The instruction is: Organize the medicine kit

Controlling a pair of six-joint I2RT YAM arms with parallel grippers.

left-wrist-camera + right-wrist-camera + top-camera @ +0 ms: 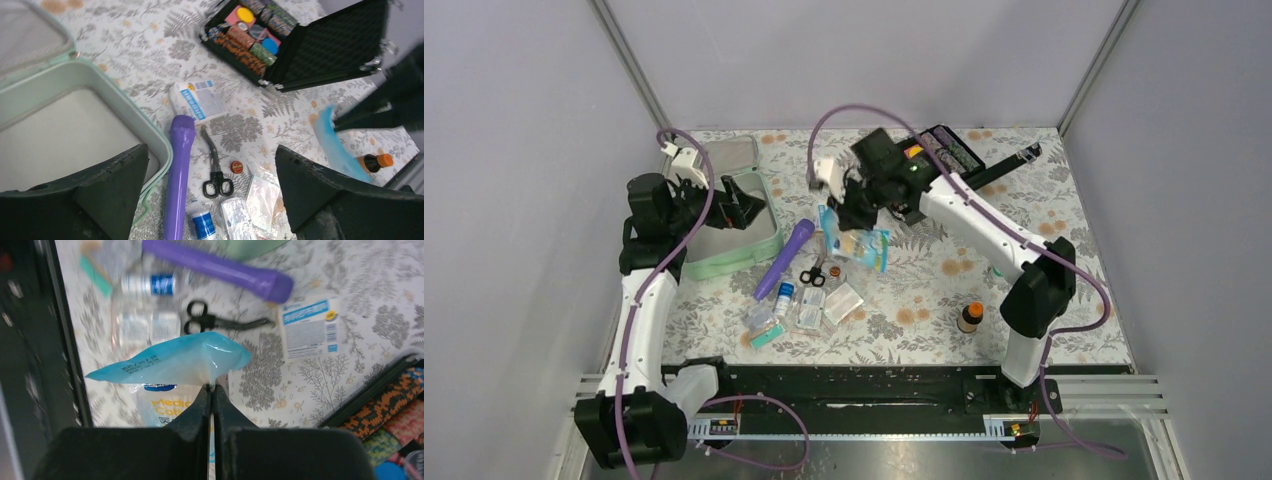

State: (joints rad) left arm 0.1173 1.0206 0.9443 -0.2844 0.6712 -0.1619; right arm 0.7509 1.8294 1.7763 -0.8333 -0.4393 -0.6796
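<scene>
The medicine kit (729, 262), a pale mint-green box, lies open at the left with its lid (724, 155) flipped back; its white inside looks empty in the left wrist view (125, 107). My left gripper (740, 210) hovers over the box's right rim, open and empty, with its jaws wide apart (211, 150). My right gripper (852, 215) is shut on the top edge of a blue-and-clear medical cotton bag (170, 360) and holds it above the table, right of the box. The bag (869, 247) hangs below the gripper.
A purple flashlight (784, 258), black scissors (814, 275), a blue-labelled vial (150, 284), clear packets (824, 305) and a teal item (762, 335) lie mid-table. A white sachet (307, 327) lies near the flashlight. An orange-capped bottle (969, 316) stands right. An open black case (944, 150) sits at the back.
</scene>
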